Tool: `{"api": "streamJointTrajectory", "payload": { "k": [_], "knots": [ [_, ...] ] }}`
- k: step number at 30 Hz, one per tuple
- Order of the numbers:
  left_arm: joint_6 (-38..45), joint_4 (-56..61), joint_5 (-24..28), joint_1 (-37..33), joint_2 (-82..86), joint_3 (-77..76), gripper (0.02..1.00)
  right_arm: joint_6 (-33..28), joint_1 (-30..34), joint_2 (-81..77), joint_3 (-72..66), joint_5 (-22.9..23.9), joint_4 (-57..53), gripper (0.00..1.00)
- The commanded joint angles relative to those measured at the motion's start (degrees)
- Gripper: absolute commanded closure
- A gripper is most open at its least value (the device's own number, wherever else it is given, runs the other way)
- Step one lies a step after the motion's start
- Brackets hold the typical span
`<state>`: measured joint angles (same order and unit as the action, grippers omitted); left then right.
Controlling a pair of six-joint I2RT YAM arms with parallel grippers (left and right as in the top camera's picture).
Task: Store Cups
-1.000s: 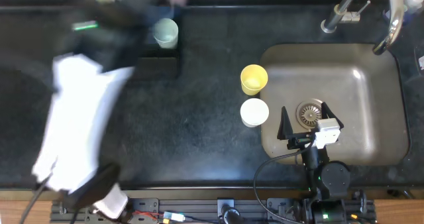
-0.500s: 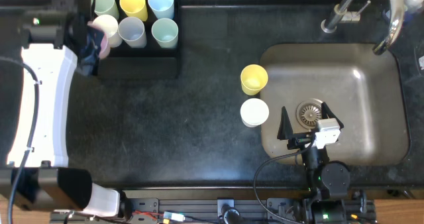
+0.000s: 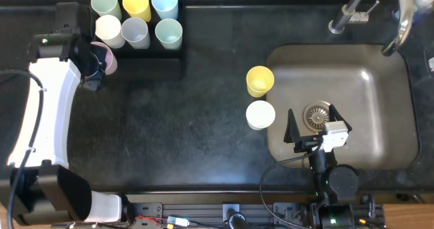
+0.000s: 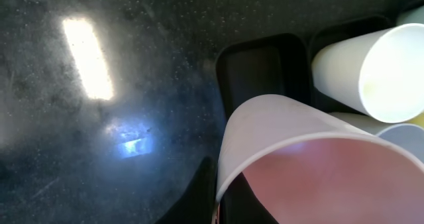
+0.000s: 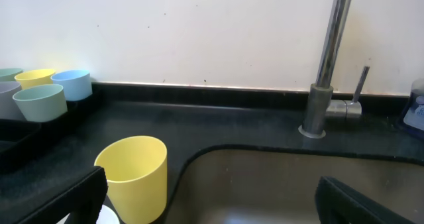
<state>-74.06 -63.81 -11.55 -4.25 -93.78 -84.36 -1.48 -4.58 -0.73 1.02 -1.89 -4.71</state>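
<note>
A black rack (image 3: pixel 159 68) at the back left holds several upright cups, among them a white cup (image 3: pixel 108 28) and a teal cup (image 3: pixel 168 32). My left gripper (image 3: pixel 95 58) is shut on the rim of a pink cup (image 3: pixel 106 55), tilted, at the rack's left end. In the left wrist view the pink cup (image 4: pixel 318 164) hangs over an empty rack slot (image 4: pixel 262 71), beside the white cup (image 4: pixel 371 71). A yellow cup (image 3: pixel 260 80) and an upright white cup (image 3: pixel 260 114) stand on the counter by the sink. My right gripper (image 3: pixel 310 126) is open above the sink; the yellow cup (image 5: pixel 132 176) stands ahead of it.
The steel sink (image 3: pixel 380 73) takes up the right side, with a faucet (image 3: pixel 344 15) at the back and its drain (image 3: pixel 317 115). Dark counter (image 3: pixel 196 134) lies open between the rack and the sink. The faucet's spout (image 5: pixel 328 58) rises before a white wall.
My left arm has swung from a blur over the rack to its left end, carrying the pink cup, and has since shifted slightly toward the front slot. The right arm has not moved.
</note>
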Motion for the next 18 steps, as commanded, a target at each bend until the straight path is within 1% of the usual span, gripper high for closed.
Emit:
{"api": "streamJointTrajectory", "payload": {
  "k": [1, 7, 18],
  "knots": [
    [-1.3, 1.2, 0.2, -1.3, -0.2, 1.0, 0.982, 0.2, 0.1, 0.5, -0.7, 0.5, 0.3, 0.003],
    [-1.3, 5.2, 0.5, -2.4, -2.9, 2.7, 0.982, 0.2, 0.1, 0.5, -0.7, 0.5, 0.3, 0.005],
    [-1.2, 8.3, 1.1, -2.6, -8.8, 2.8, 0.982, 0.2, 0.1, 0.5, -0.7, 0.5, 0.3, 0.005]
  ]
}}
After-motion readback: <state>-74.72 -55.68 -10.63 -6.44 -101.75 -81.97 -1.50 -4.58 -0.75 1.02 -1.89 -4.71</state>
